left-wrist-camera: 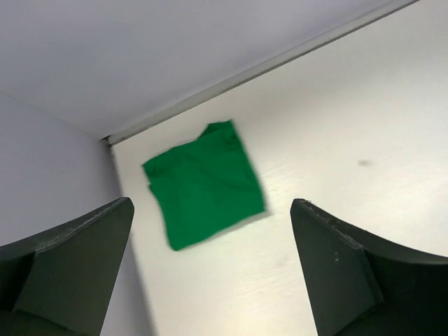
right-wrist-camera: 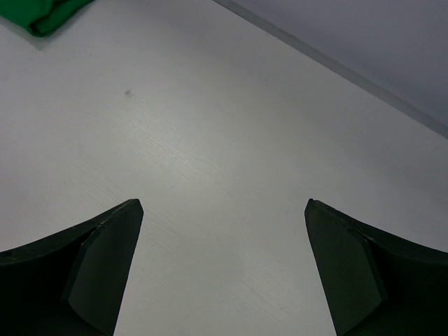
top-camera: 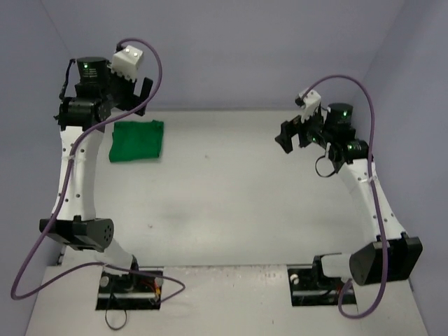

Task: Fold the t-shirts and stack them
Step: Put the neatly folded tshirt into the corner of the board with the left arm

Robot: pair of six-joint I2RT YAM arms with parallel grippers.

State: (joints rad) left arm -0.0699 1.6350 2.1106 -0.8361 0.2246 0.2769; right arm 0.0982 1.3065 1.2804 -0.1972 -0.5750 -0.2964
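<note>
Left gripper hanging raised over table's far-left corner, jaws gaping, holding nothing. Right gripper hovering toward far-right side, likewise spread (empty). Green t-shirt lying folded, roughly square, in far-left corner.

Far-left corner: t-shirt lies flat near the back wall, just beside my left arm.
Middle: open table; I pass freely.

Shirt: right wrist view catches one corner, rest out of frame. Left wrist view: outline smeared, fold layers indistinguishable. Speck on worktop: too small to identify. Left tool, right tool: fingers cropped at bottom edge.
</note>
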